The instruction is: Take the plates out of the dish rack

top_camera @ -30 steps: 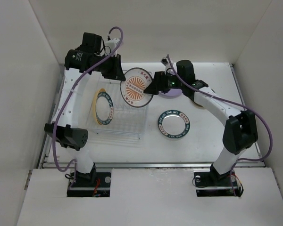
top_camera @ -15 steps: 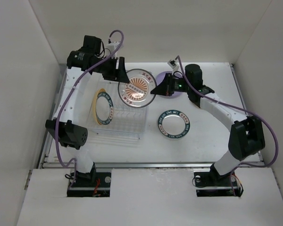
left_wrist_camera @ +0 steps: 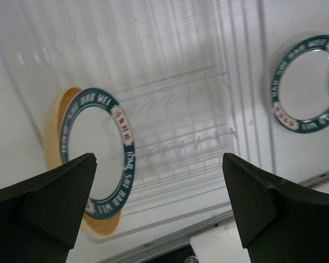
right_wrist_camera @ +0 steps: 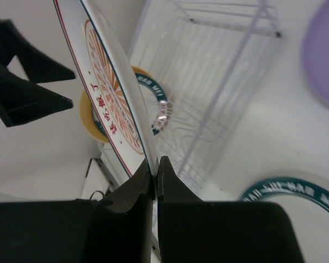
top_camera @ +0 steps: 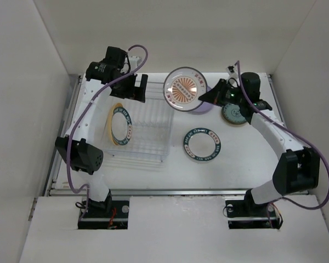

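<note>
Carried rightward since a second ago, the sunburst plate (top_camera: 186,89) now hangs clear of the dish rack (top_camera: 148,134), above the lilac plate (right_wrist_camera: 324,55). The left pincer (top_camera: 135,87) has drawn back to the rack's far edge, its jaws wide and holding nothing. In the rack's left slots a yellow plate (left_wrist_camera: 50,137) and a teal-rimmed plate (top_camera: 121,125) stand on edge, touching. A second teal-rimmed plate (top_camera: 202,144) lies flat on the table (top_camera: 247,159). The right pincer (top_camera: 209,96) clamps the sunburst plate's rim, with a dark green plate (top_camera: 233,114) lying just beside it.
</note>
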Motion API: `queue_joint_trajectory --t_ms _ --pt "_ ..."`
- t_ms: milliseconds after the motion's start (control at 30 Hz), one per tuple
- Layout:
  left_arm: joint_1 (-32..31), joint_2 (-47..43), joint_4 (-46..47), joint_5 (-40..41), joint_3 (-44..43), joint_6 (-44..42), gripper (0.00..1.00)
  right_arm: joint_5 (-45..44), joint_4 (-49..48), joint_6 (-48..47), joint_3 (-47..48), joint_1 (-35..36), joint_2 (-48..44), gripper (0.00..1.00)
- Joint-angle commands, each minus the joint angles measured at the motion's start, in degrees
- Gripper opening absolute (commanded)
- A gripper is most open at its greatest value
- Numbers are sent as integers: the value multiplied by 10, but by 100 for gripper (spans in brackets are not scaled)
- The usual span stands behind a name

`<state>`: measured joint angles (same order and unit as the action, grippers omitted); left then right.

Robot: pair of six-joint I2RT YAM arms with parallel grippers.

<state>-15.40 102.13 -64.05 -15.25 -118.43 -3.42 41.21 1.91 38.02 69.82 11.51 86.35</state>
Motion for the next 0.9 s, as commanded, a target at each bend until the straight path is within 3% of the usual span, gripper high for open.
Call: queue_joint_trajectory --t_ms 0,167,367,467,733,767,800,867 --pt "-13 -34 -4 130 15 -11 100 -53 78 -32 -9 -39 -51 0" --pt "-19 -21 -48 251 9 -17 100 -125 209 -85 -66 -65 -71 0" --pt "-38 -21 -60 424 66 -40 100 -145 237 -85 -146 -65 -91 0" --pt "-43 -21 -53 466 104 -51 100 -155 250 -85 -173 -65 -91 0" --pt "-43 -16 -21 485 149 -63 96 -175 256 -85 -202 -65 -51 0" --pt "-43 -11 -21 485 149 -63 94 -175 262 -85 -202 -65 -40 2" --pt "-43 -11 -21 485 149 -63 92 -175 262 -91 -202 -65 -34 17" --pt "-43 -5 -21 485 149 -63 88 -175 281 -98 -202 -65 -28 31"
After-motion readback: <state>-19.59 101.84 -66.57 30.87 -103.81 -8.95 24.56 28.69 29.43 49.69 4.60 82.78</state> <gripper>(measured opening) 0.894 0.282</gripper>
